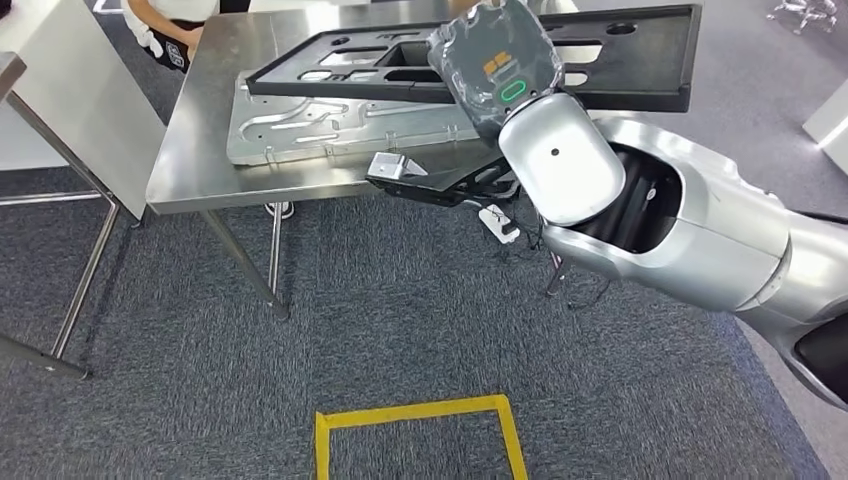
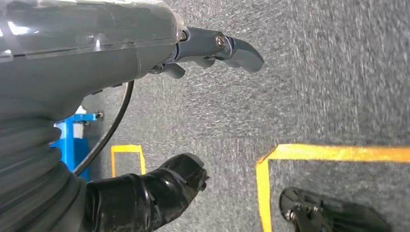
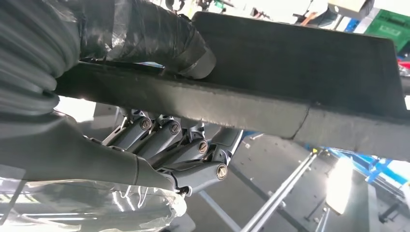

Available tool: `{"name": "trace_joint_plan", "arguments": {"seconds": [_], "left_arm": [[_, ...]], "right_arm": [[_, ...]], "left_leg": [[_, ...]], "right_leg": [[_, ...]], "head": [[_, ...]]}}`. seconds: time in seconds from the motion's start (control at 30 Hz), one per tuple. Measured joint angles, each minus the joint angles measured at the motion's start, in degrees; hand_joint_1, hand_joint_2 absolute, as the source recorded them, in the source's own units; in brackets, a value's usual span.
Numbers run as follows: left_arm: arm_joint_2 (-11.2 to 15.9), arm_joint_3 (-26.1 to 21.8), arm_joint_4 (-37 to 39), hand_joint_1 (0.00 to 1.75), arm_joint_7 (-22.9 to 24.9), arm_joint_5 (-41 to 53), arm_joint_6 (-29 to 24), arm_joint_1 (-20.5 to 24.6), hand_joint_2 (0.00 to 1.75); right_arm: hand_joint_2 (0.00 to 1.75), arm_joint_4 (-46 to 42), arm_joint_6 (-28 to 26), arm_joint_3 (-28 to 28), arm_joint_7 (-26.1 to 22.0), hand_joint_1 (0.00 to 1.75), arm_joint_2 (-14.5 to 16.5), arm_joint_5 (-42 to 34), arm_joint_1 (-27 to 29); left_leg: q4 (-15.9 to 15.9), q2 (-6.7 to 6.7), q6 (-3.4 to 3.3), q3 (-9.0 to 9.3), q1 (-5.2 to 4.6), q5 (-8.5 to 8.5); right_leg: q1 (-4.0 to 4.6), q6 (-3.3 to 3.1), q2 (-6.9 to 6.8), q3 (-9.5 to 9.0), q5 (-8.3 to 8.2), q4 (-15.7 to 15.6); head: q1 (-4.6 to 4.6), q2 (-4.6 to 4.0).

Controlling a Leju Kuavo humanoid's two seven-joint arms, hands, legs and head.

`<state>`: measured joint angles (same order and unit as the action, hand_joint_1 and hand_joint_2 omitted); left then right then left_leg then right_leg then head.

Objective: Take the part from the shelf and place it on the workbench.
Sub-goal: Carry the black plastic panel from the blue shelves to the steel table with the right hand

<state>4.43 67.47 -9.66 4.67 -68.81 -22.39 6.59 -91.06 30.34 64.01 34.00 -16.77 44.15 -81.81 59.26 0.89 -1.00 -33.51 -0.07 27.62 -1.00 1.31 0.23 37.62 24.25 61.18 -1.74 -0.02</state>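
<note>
The right hand (image 1: 497, 72) is gripping the black part (image 1: 620, 60) at its near edge: in the right wrist view the thumb (image 3: 193, 53) is pressing on one face of the panel and the fingers (image 3: 169, 140) are curling under the other. The part is held in the air above the workbench (image 1: 200, 150), over a silver stamped plate (image 1: 300, 125) already there.

The left hand (image 2: 159, 193) is hanging over the carpet, fingers apart and holding nothing.

Risks, as I judge them:
- The part is long and held at one edge. Letting go while it is tilted could let it drop onto the plate or pivot.
- Black above silver: dragging once it is lowered could shift the plate toward the bench edge.
- A black bracket-like piece on the right wrist is close to the near bench edge; a careless pull-back could knock it against the bench.
- A person (image 1: 165, 30) is standing at the far corner, near the part's end.
</note>
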Motion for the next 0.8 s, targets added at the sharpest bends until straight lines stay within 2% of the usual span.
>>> {"name": "trace_joint_plan", "arguments": {"seconds": [0.07,0.13,0.17,0.23,0.27,0.3,0.33,0.37,0.4,0.43,0.47,0.5,0.63,0.7,0.77,0.8], "left_arm": [[-0.01,0.0,0.0,0.0,-0.02,0.0,0.02,0.05,1.75],[-0.08,0.01,-0.01,0.0,-0.02,0.01,0.08,0.02,1.75],[-0.11,0.01,-0.01,0.0,-0.02,0.02,0.11,0.05,1.75],[-0.13,0.0,0.0,0.0,0.0,0.11,0.16,0.1,1.75],[-0.12,0.0,0.0,0.0,0.04,0.18,0.18,0.12,1.75],[-0.1,0.01,0.0,0.0,0.13,0.25,0.22,0.08,1.75],[-0.1,0.01,0.0,0.0,0.24,0.3,0.26,0.0,1.75],[-0.09,0.02,0.0,0.0,0.36,0.34,0.3,-0.08,1.75],[-0.08,0.02,0.0,0.0,0.47,0.37,0.33,-0.14,1.75],[-0.05,0.02,0.0,0.0,0.56,0.41,0.35,-0.16,1.75],[-0.02,0.02,0.0,0.0,0.63,0.46,0.36,-0.1,1.75],[-0.01,0.02,0.0,0.0,0.69,0.52,0.36,-0.01,1.75],[-0.01,0.02,0.0,0.0,0.74,0.89,0.3,0.25,1.75],[-0.02,0.02,0.0,0.0,0.64,0.97,0.26,0.25,1.75],[-0.01,0.02,0.0,0.0,0.46,0.97,0.24,0.26,1.75],[-0.01,0.02,0.0,0.0,0.38,0.96,0.24,0.25,1.75]], "right_arm": [[1.75,0.09,0.01,0.11,-0.02,1.75,0.09,0.02,0.03],[1.75,0.26,0.03,0.16,-0.02,1.75,0.14,0.03,0.03],[1.75,0.35,0.04,0.16,-0.02,1.75,0.2,0.04,-0.01],[1.75,0.52,0.02,0.25,-0.06,1.75,0.43,0.07,0.0],[1.75,0.66,-0.01,0.35,-0.16,1.75,0.57,0.13,0.06],[1.75,0.88,-0.1,0.52,-0.34,1.75,0.74,0.27,0.13],[1.75,1.21,-0.27,0.72,-0.6,1.75,0.97,0.55,0.19],[1.75,1.62,-0.56,0.91,-0.9,1.75,1.29,0.95,0.23],[1.75,2.1,-0.96,1.07,-1.23,1.75,1.7,1.46,0.24],[1.75,2.67,-1.51,1.2,-1.57,1.75,2.22,2.05,0.23],[1.75,3.28,-2.1,1.28,-1.91,1.75,2.78,2.65,0.22],[1.75,3.96,-2.65,1.4,-2.28,1.75,3.43,3.21,0.23],[1.75,6.44,-3.82,1.83,-3.37,1.75,5.74,4.34,0.37],[1.75,7.2,-4.01,1.81,-3.56,1.75,6.33,4.66,0.32],[1.75,7.77,-3.96,1.87,-3.66,1.75,6.69,4.85,0.33],[1.75,7.99,-3.81,1.92,-3.71,1.75,6.77,4.87,0.37]], "left_leg": [[-0.1,0.02,0.54,-0.03,-0.01,0.16],[1.02,-0.17,1.14,-0.37,0.13,1.04],[3.07,-0.28,1.47,-1.34,0.19,2.07],[9.95,-0.47,2.01,-5.1,0.36,4.65],[13.23,-0.48,2.18,-7.16,0.45,5.4],[15.0,-0.49,2.3,-8.62,0.54,5.19],[14.56,-0.5,2.34,-9.06,0.61,3.82],[11.96,-0.52,2.31,-8.43,0.68,1.54],[7.99,-0.55,2.22,-7.11,0.73,-0.99],[4.33,-0.55,2.09,-5.59,0.64,-2.73],[1.54,-0.54,1.85,-4.44,0.51,-3.65],[0.12,-0.51,1.59,-3.84,0.35,-3.78],[-0.9,-0.49,0.27,-3.02,0.33,-3.4],[-1.33,-0.53,-0.48,-2.3,0.46,-3.26],[-1.28,-0.49,-1.04,-1.88,0.33,-2.84],[-1.21,-0.41,-1.16,-1.67,0.25,-2.6]], "right_leg": [[0.1,-0.59,0.14,-0.15,0.3,-0.43],[-0.05,-1.17,0.16,-0.66,0.35,-1.04],[-0.17,-1.45,0.15,-1.01,0.39,-1.31],[-0.17,-1.8,0.12,-1.58,0.66,-1.49],[-0.14,-1.89,0.12,-1.8,0.84,-1.5],[-0.12,-1.92,0.14,-2.07,1.06,-1.49],[-0.11,-1.9,0.19,-2.37,1.31,-1.49],[-0.12,-1.84,0.25,-2.72,1.56,-1.48],[-0.12,-1.74,0.31,-3.05,1.83,-1.48],[-0.06,-1.58,0.4,-3.26,2.06,-1.49],[-0.01,-1.36,0.49,-3.32,2.22,-1.48],[0.02,-1.11,0.56,-3.3,2.3,-1.52],[-0.01,0.0,0.48,-3.09,3.11,-0.89],[0.03,0.15,0.28,-0.78,5.43,3.95],[0.11,0.07,0.24,3.4,7.95,11.34],[0.12,0.0,0.23,5.03,8.13,13.64]], "head": [[-0.11,0.0],[-0.22,-0.01],[-0.3,-0.01],[-0.47,-0.01],[-0.46,-0.01],[-0.46,-0.01],[-0.46,-0.01],[-0.46,-0.01],[-0.46,-0.01],[-0.45,-0.01],[-0.44,-0.01],[-0.41,-0.01],[-0.35,-0.01],[-0.21,-0.01],[-0.11,-0.01],[-0.1,-0.01]]}}
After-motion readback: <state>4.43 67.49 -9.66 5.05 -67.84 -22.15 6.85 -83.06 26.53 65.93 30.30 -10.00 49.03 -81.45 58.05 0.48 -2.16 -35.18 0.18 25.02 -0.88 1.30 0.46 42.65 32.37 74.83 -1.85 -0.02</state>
